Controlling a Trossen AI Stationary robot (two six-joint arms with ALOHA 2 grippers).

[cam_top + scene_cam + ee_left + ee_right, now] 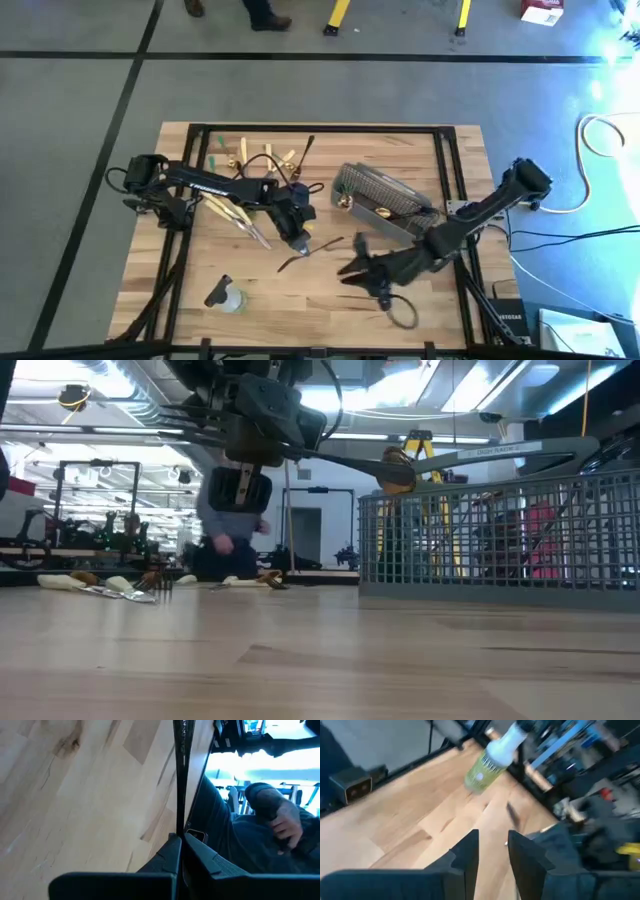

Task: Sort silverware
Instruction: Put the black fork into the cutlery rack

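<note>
The left pincer [181, 839] is clamping a slim, stiff, light black utensil [180, 775] at one end; it may pivot. The right pincer [493, 842] is hovering, fingers apart.

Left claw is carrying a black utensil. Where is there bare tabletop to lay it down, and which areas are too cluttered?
Left claw grips the black utensil. Bare wood lies along the near edge between the clear bottle and right claw, and at the far right corner beyond the wire basket. Crowded: the far left, where tan utensils are scattered, and around the basket.
</note>
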